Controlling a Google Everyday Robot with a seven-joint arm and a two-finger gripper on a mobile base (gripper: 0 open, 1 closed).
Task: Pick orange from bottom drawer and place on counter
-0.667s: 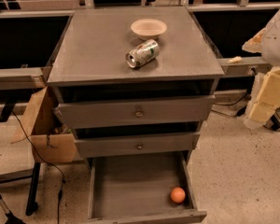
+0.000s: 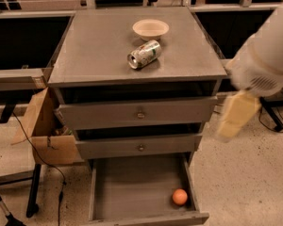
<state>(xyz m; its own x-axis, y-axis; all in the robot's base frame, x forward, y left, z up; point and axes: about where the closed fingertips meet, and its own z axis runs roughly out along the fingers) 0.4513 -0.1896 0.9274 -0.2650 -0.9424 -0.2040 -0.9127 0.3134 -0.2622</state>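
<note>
The orange (image 2: pixel 179 197) lies in the front right corner of the open bottom drawer (image 2: pixel 132 192), a deep grey tray pulled out at the foot of the cabinet. The counter (image 2: pixel 94 51) is the flat grey top of the cabinet. My gripper (image 2: pixel 231 121), cream-coloured on a white arm (image 2: pixel 266 60), hangs in the air to the right of the cabinet. It is level with the two upper drawers, well above the orange and to its right. It holds nothing that I can see.
A cream bowl (image 2: pixel 151 28) and a soda can (image 2: pixel 144 54) lying on its side sit on the counter. Two knobbed drawers (image 2: pixel 140 113) stand slightly ajar. A cardboard box (image 2: pixel 47 135), cables and a black stand leg (image 2: pixel 34 192) are on the left.
My arm and gripper have swung in from the far right edge, down and left toward the cabinet's right side. The orange, can and bowl have not moved.
</note>
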